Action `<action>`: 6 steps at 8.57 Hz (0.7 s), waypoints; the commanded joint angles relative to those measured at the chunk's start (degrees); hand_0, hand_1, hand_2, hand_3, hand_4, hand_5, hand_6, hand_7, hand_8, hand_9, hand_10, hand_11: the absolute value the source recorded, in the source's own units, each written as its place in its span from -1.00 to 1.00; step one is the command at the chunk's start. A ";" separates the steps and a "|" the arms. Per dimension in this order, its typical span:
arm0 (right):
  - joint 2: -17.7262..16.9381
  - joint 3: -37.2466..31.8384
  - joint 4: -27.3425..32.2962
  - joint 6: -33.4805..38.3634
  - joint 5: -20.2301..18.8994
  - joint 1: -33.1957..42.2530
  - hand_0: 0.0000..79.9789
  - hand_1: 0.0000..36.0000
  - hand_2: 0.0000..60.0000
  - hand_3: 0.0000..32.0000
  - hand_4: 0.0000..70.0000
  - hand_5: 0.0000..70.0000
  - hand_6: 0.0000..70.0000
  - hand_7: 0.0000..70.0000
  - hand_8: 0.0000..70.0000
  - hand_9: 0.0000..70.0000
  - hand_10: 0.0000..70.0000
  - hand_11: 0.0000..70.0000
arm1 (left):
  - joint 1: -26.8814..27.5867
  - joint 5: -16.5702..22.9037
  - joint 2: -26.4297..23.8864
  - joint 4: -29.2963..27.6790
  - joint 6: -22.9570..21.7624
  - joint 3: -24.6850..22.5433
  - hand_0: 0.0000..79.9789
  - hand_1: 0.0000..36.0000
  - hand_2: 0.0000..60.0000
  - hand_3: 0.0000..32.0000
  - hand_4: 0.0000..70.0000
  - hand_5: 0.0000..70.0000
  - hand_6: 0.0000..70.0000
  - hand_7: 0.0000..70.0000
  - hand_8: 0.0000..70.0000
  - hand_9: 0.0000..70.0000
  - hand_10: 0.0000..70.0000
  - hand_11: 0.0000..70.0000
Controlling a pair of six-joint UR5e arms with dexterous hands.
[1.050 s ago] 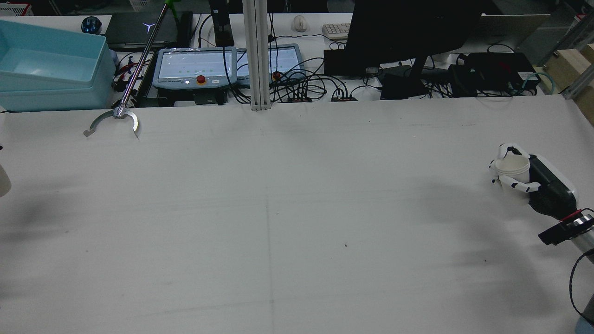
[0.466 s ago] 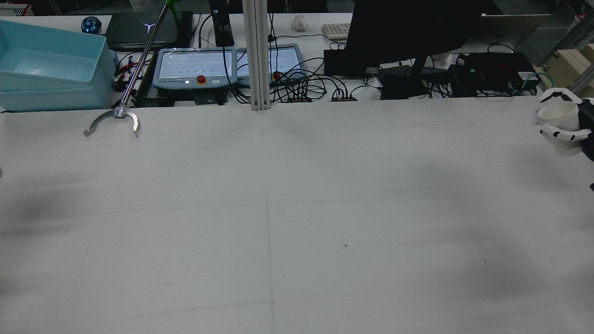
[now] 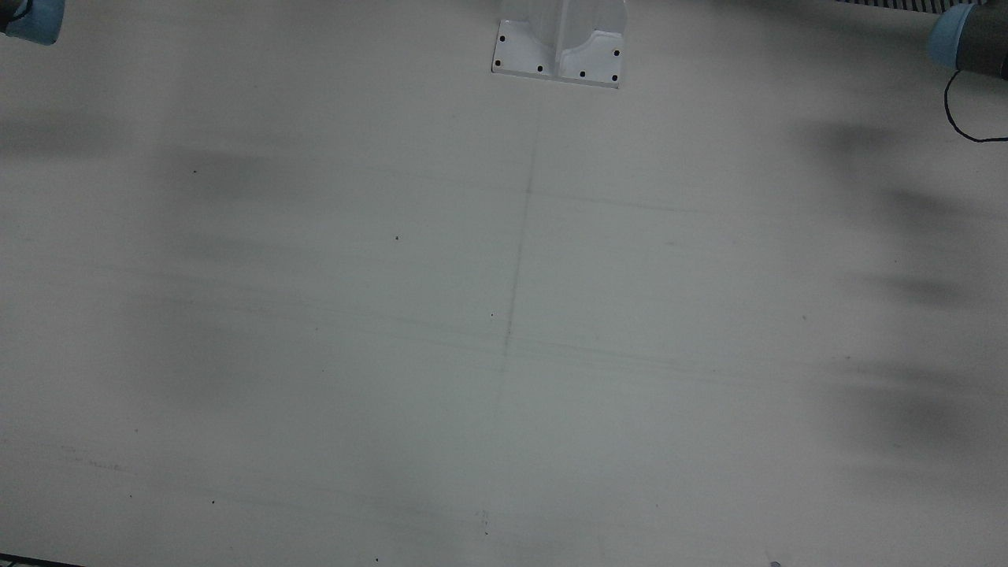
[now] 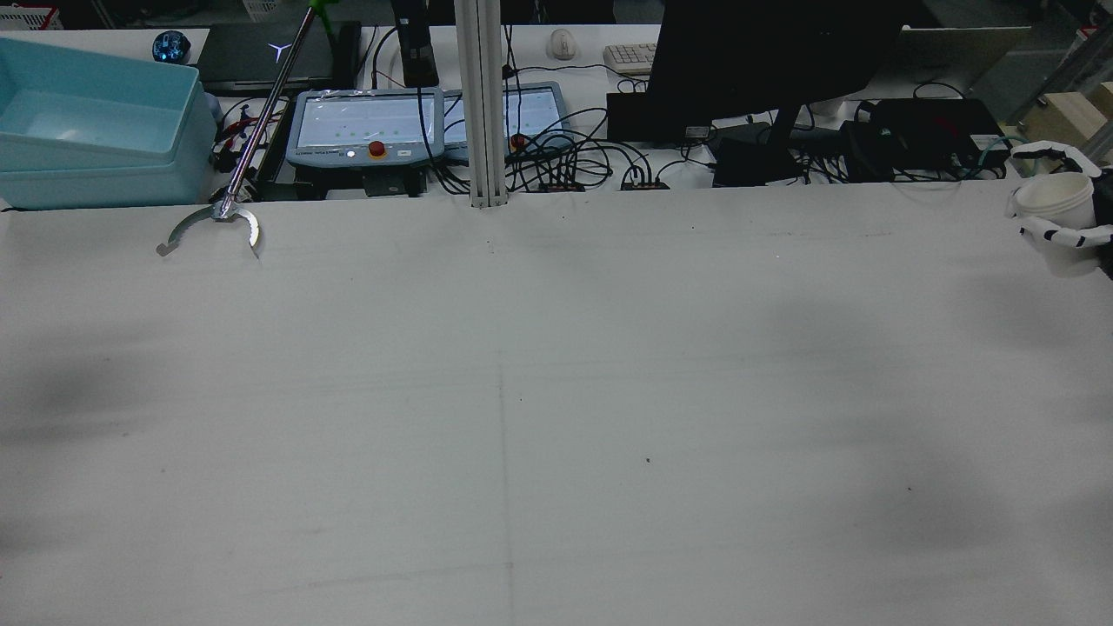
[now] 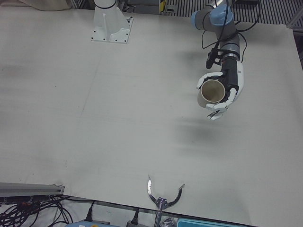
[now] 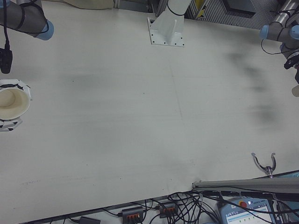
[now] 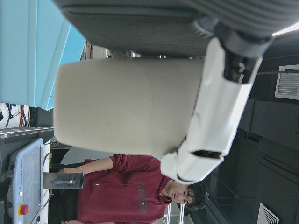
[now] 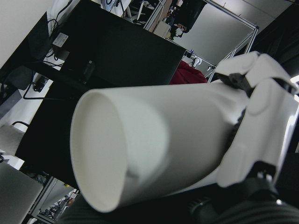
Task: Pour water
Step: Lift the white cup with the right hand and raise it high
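- White paper cup [image 4: 1054, 209] sits clasped in the right hand [image 4: 1065, 228] at the far right edge of the table [image 4: 522, 391] in the rear view; half a second ago it was slightly lower and nearer, and a second ago it was well inside the right edge.
- Its mouth faces up there, rim rolled, and the inside looks pale with no liquid I can make out; white fingers [image 4: 1068, 235] with dark bands wrap its wall.
- The right-front view has the same cup [image 6: 12, 101] cut by the view's left edge, with the right hand [image 6: 10, 124] around it.
- The left hand [image 5: 228, 90] grasps a tan paper cup [image 5: 211, 93] above the table's right portion in the left-front view; the rear view misses this hand entirely.
- The left hand view fills with the tan cup's side [image 7: 126, 105] and a white finger [image 7: 210, 121]; behind stand a person in a red sweatshirt [image 7: 119, 191] and a blue bin [image 7: 32, 51].
- The front view shows bare table and shadows, with a white mount and parts of the arms at the top.
- A metal claw tool [image 4: 217, 228] lies at the far left edge, unmoved.
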 commanded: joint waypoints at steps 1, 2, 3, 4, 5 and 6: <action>1.69 16.94 -14.58 -15.90 -6.28 4.74 0.50 1.00 1.00 -1.00 -1.00 -0.86 0.56 0.93 0.03 0.39 0.50 1.00 | -2.87 3.65 0.00 0.37 -0.03 -0.33 1.00 1.00 1.00 -1.00 -0.54 -0.28 -0.42 0.21 -0.63 -0.38 -0.63 -0.31; 1.77 19.28 -16.38 -18.74 -6.46 4.92 0.49 1.00 1.00 -1.00 -1.00 -0.86 0.55 0.89 0.03 0.38 0.52 1.00 | -2.79 3.92 0.00 0.37 -0.03 -0.25 1.00 1.00 1.00 -1.00 -0.54 -0.28 -0.42 0.21 -0.63 -0.38 -0.62 -0.31; 1.51 21.04 -16.66 -22.43 -6.46 4.84 0.40 1.00 1.00 -1.00 -1.00 -0.89 0.47 0.75 0.01 0.35 0.56 1.00 | -2.71 4.01 0.00 0.37 -0.03 -0.25 1.00 1.00 1.00 -1.00 -0.54 -0.28 -0.42 0.21 -0.63 -0.37 -0.62 -0.31; 0.90 23.93 -17.97 -27.42 -6.12 4.75 0.39 1.00 1.00 -1.00 -1.00 -0.91 0.43 0.67 -0.01 0.32 0.56 1.00 | -2.70 4.01 0.00 0.37 -0.03 -0.16 1.00 1.00 1.00 -1.00 -0.54 -0.28 -0.42 0.21 -0.63 -0.37 -0.61 -0.30; 0.55 24.57 -18.16 -28.87 -5.59 4.49 0.41 1.00 1.00 -1.00 -1.00 -0.92 0.39 0.63 -0.05 0.28 0.52 1.00 | -2.70 4.01 0.00 0.02 -0.03 0.28 1.00 1.00 1.00 -1.00 -0.54 -0.27 -0.41 0.22 -0.62 -0.37 -0.61 -0.30; 1.15 25.01 -18.33 -28.88 -4.37 3.79 0.41 1.00 1.00 -1.00 -1.00 -0.92 0.35 0.59 -0.07 0.26 0.52 1.00 | -2.62 4.10 0.17 -0.77 -0.03 0.89 1.00 1.00 1.00 -1.00 -0.53 -0.27 -0.40 0.22 -0.62 -0.37 -0.61 -0.30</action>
